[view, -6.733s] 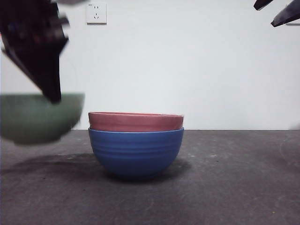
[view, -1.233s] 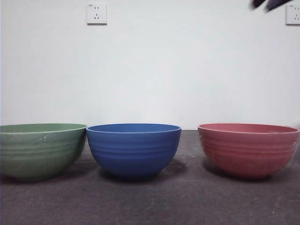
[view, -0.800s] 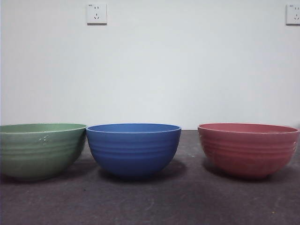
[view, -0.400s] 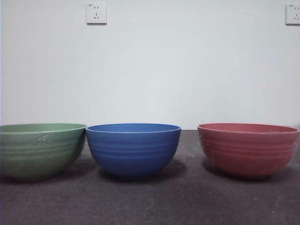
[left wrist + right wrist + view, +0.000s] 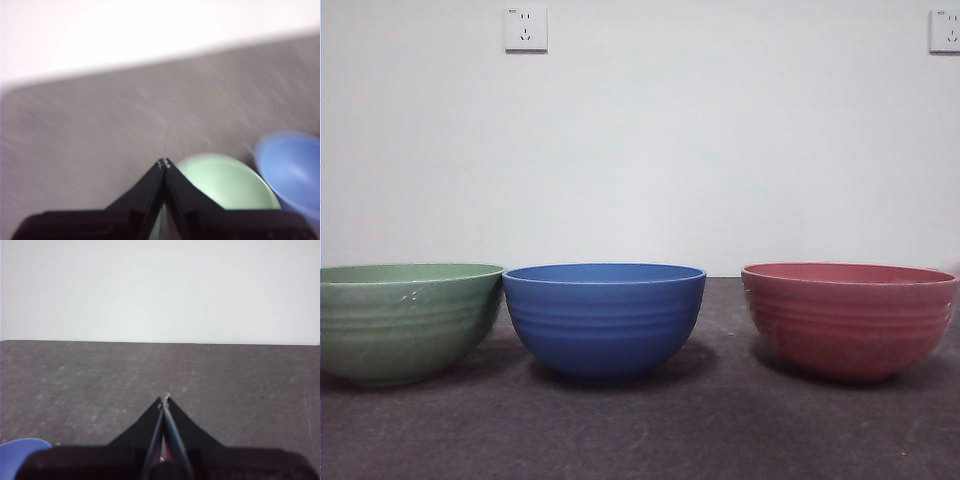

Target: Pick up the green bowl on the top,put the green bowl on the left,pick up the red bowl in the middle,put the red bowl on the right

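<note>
- Versus six seconds back: the green bowl (image 5: 405, 320) was in the air under a dark arm at the left of the front view and the red bowl (image 5: 850, 318) sat nested in the blue bowl (image 5: 605, 316); now I see all three standing separately on the table (image 5: 640, 430).
- Versus 1.5 s back: the dark gripper tip at the top right corner is gone from the front view; over the last second nothing in the row has shifted.
- Count: three bowls, one green, one blue, one red; two wall sockets (image 5: 526, 28), one at top left, one at the top right edge.
- Green bowl is at the left, rim nearly touching the blue bowl's rim; red bowl is at the right, well apart from the blue.
- Both task bowls stand upright, openings facing up; they are round, so no long axis to report.
- Left gripper (image 5: 163, 163): fingers pressed together, holding nothing, above the table with the green bowl just beside and below its tips, blue bowl further off.
- Right gripper (image 5: 166, 399): fingers closed tip to tip, empty, over bare table; a sliver of blue bowl shows at the frame corner.
</note>
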### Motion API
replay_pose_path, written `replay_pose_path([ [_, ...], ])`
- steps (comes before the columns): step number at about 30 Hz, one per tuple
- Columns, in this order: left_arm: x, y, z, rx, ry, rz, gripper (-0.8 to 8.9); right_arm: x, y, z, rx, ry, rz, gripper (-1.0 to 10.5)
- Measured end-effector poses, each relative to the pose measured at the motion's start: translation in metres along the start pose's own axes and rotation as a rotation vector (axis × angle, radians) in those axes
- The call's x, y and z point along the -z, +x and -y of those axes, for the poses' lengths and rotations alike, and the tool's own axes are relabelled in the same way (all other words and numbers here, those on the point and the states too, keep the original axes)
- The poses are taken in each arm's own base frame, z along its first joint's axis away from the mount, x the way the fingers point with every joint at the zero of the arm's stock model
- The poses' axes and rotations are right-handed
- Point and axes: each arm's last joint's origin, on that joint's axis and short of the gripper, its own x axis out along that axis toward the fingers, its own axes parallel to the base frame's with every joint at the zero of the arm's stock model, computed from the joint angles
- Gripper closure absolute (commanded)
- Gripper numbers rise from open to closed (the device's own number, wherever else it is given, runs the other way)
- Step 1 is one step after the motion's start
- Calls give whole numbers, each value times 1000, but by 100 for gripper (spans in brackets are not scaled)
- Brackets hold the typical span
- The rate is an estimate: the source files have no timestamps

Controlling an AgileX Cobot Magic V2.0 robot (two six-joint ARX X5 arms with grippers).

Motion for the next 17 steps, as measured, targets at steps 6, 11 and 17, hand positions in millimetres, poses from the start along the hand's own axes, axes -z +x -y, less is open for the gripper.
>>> replay_pose_path([
  [6, 39, 11, -4, -111, 0, 188, 816, 0, 0, 0, 0, 0, -2, 943],
  [11, 102, 42, -5, -138, -33, 97, 816, 0, 0, 0, 0, 0, -2, 943],
  [17, 137, 55, -3, -135, -85, 32, 816, 0, 0, 0, 0, 0, -2, 943],
])
